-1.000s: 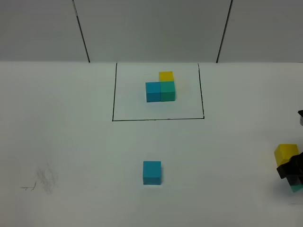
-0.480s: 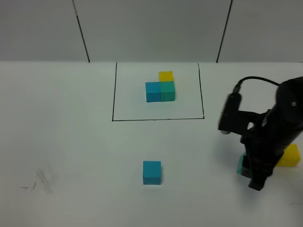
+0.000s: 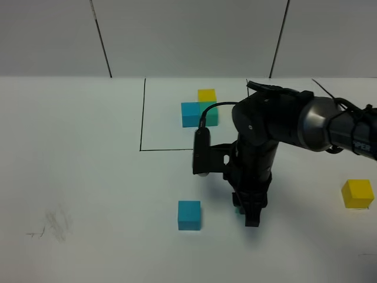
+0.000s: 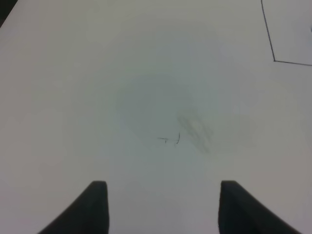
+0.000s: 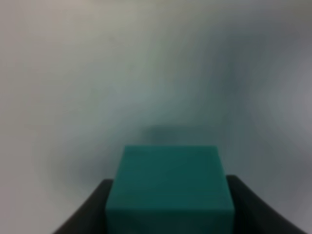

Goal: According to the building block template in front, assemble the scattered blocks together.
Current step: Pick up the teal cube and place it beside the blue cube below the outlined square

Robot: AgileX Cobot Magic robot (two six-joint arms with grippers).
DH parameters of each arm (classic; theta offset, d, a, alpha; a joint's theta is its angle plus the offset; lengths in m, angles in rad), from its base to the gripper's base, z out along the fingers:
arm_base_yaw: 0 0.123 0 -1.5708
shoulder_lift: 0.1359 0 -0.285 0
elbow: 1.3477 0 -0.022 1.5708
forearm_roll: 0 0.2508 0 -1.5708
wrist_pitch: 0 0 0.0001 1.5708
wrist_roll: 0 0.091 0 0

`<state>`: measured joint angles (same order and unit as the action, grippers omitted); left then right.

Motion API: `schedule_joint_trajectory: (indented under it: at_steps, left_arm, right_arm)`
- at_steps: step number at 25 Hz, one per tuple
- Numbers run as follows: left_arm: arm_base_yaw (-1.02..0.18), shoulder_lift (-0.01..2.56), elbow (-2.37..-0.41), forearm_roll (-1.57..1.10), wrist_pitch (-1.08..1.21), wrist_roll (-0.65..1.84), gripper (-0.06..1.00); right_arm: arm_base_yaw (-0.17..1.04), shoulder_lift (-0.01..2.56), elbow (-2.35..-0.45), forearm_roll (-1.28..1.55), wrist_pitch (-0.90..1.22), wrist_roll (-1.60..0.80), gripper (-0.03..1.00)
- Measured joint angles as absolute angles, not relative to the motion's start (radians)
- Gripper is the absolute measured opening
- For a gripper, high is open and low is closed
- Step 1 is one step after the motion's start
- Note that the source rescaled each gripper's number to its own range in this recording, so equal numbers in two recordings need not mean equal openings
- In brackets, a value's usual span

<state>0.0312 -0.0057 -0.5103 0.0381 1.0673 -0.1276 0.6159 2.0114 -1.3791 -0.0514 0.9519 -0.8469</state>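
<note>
My right pincer (image 3: pixel 247 213) is pinching the teal-green cube (image 5: pixel 168 187), which is looking matt and smooth; what it is made of I cannot tell. The sky-blue cube (image 3: pixel 189 214) and yellow cube (image 3: pixel 357 193) are showing the same dull finish. My arm's black casing (image 3: pixel 277 121) is gleaming faintly, like smooth plastic. The white tabletop (image 4: pixel 73 73) is looking matt, carrying a grey scuffed smudge (image 4: pixel 195 130).

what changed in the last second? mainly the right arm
The right gripper, its fingers shut on the teal-green cube, swept left from the far right of the high view and now sits just right of the loose sky-blue cube. The sky-blue cube, the yellow cube at right and the framed template stayed where they were.
</note>
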Motion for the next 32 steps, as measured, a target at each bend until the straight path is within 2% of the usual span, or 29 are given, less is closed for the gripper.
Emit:
schedule_joint_trajectory:
  at_steps: [11, 32]
  left_arm:
    - [0.031, -0.006, -0.51, 0.038, 1.067, -0.128, 0.15]
    - [0.031, -0.006, -0.51, 0.038, 1.067, -0.128, 0.14]
  right_arm:
    - [0.712, 2.023, -1.387, -0.064, 0.911, -0.829, 0.03]
    - [0.738, 2.062, -1.422, -0.012, 0.859, -0.907, 0.03]
